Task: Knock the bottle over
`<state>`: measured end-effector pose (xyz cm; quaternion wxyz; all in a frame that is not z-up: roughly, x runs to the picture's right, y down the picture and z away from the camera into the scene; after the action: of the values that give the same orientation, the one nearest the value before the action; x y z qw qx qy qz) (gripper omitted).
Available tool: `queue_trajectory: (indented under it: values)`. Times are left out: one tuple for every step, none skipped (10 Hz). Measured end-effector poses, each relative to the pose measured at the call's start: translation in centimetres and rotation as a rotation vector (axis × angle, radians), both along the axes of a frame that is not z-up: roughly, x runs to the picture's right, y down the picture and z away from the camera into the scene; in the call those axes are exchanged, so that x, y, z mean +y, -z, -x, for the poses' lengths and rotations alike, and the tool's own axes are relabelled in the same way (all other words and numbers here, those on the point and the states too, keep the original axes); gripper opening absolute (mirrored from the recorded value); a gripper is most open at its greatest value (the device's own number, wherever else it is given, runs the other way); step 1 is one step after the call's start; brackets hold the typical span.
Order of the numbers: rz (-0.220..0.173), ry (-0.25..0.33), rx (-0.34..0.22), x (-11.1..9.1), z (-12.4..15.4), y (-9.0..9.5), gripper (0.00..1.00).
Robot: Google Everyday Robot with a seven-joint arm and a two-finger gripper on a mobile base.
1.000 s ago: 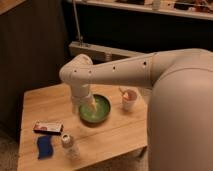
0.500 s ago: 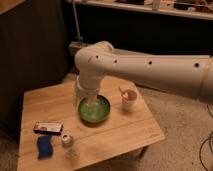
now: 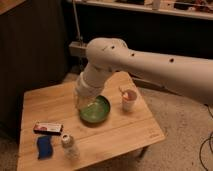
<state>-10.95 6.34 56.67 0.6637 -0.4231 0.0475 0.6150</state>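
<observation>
The small clear bottle (image 3: 69, 146) with a whitish cap stands upright near the front left edge of the wooden table (image 3: 125, 130). My white arm reaches in from the right and bends down over the table's middle. The gripper (image 3: 86, 101) hangs at the arm's end high above the left rim of the green bowl (image 3: 96, 109), well behind and to the right of the bottle, apart from it.
A white cup with a reddish inside (image 3: 129, 99) stands right of the bowl. A flat red and white packet (image 3: 48, 128) and a blue sponge (image 3: 44, 147) lie at the front left beside the bottle. A dark cabinet stands behind the table.
The arm has swung up, so more of the table shows. The gripper stays over the green bowl. The bottle has not moved.
</observation>
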Motion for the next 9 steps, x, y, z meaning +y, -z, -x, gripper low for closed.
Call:
queue_trajectory:
  values:
    - [0.0,0.0,-0.002,0.1,0.1,0.0,0.0]
    - [0.0,-0.001,-0.001,0.1,0.0,0.0,0.0]
    - [0.0,0.0,-0.001,0.1,0.1,0.0,0.0]
    - [0.0,-0.002,-0.002,0.1,0.0,0.0,0.0]
    - [-0.006,-0.005,-0.008,0.2,0.0,0.0,0.0]
    - [-0.016,-0.018,-0.029,0.9,-0.2,0.2,0.0]
    - [-0.017,-0.037,-0.051,2.2,-0.7,0.7,0.0]
    - [-0.01,-0.051,-0.068,3.8,-1.2,1.2,0.0]
    - [0.007,-0.068,-0.085,6.4,-1.8,2.2,0.0]
